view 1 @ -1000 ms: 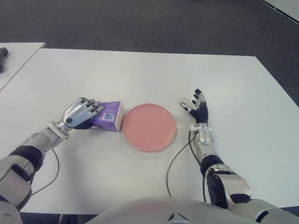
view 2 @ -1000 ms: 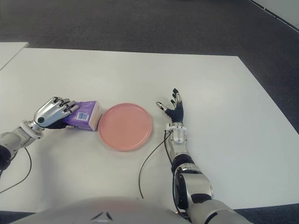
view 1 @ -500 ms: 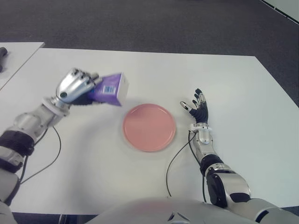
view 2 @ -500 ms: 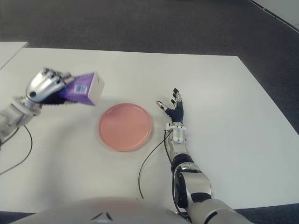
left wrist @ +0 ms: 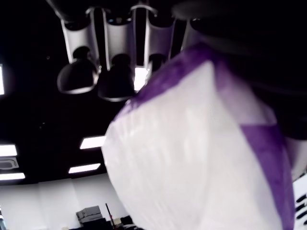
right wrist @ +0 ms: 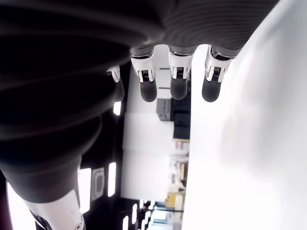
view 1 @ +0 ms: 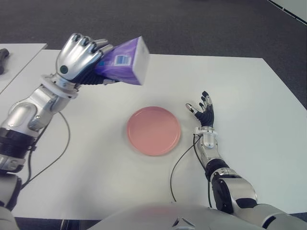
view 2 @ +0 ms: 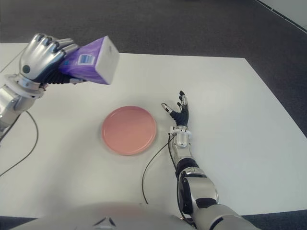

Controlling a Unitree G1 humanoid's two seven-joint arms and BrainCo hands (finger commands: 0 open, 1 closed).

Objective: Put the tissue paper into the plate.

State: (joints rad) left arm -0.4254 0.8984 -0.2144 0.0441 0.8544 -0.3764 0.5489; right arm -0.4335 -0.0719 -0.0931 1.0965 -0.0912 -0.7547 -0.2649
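Left hand (view 1: 76,60) curled around one end of the purple tissue paper (view 1: 125,60), pack lifted clear of the counter (view 1: 96,158), up and to the left of the pink plate (view 1: 153,130), tilted. Judged light, soft-sided, crushable; a grip across its width should suit. Under-side contact is hidden, and the left wrist view shows mostly the pack. Right of the plate, right hand (view 1: 204,109), fingers spread, holds nothing.

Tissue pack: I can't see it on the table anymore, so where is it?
The tissue pack is held in the left hand, raised above the table, up and left of the pink plate.
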